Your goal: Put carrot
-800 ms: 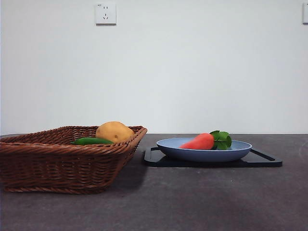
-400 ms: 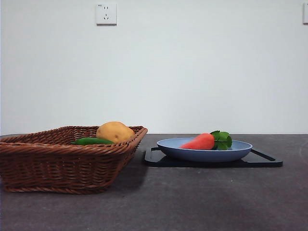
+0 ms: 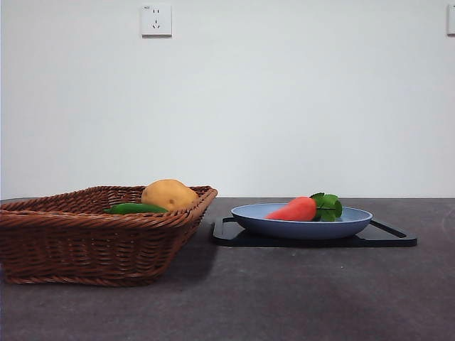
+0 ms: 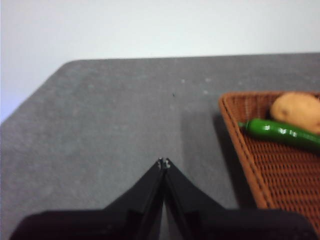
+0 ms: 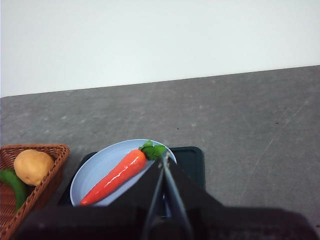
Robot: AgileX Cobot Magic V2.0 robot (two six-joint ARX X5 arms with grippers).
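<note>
The red-orange carrot (image 3: pixel 294 209) with green leaves (image 3: pixel 327 206) lies in a light blue plate (image 3: pixel 302 226) on a black tray (image 3: pixel 316 240), right of centre. The right wrist view shows the same carrot (image 5: pixel 115 176) in the plate (image 5: pixel 87 177), and my right gripper (image 5: pixel 164 159) hangs shut above the plate's edge near the leaves. My left gripper (image 4: pixel 163 162) is shut over bare grey table, beside the wicker basket (image 4: pixel 272 160). Neither gripper appears in the front view.
A brown wicker basket (image 3: pixel 92 238) stands at the left, holding a yellow-brown potato (image 3: pixel 168 194) and a slim dark green vegetable (image 3: pixel 135 208). A white wall with a socket (image 3: pixel 156 20) rises behind the grey table (image 3: pixel 284 298).
</note>
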